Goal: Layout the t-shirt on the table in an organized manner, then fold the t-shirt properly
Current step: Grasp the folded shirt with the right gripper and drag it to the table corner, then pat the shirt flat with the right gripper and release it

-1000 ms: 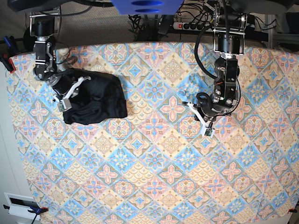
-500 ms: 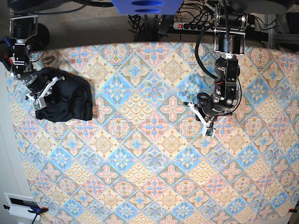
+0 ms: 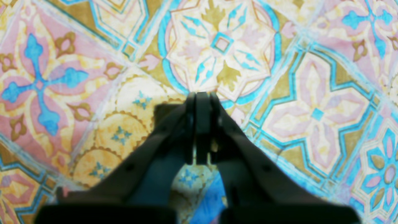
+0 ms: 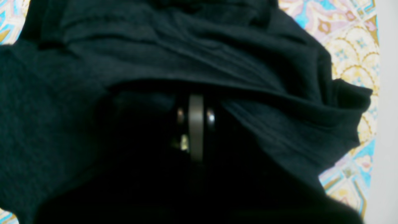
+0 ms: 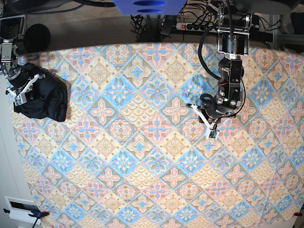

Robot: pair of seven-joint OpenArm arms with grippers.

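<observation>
The black t-shirt point(image 5: 47, 97) lies bunched in a heap at the far left edge of the patterned table point(image 5: 142, 156). My right gripper point(image 5: 20, 94) is at the heap's left side and is shut on the t-shirt. In the right wrist view, dark folds of the t-shirt point(image 4: 217, 56) fill the frame and drape around the right gripper point(image 4: 196, 102). My left gripper point(image 5: 210, 131) hangs over bare table right of centre. In the left wrist view the left gripper point(image 3: 199, 95) is shut with nothing in it, above the tile pattern point(image 3: 311, 118).
The table's left edge runs just beside the heap, with pale floor point(image 4: 385, 124) beyond it. A power strip point(image 5: 192, 26) and cables lie behind the back edge. A white box point(image 5: 19, 209) sits off the front left corner.
My right gripper has dragged the bunched t-shirt leftward across the table to its left edge. The left arm has stayed in place.
</observation>
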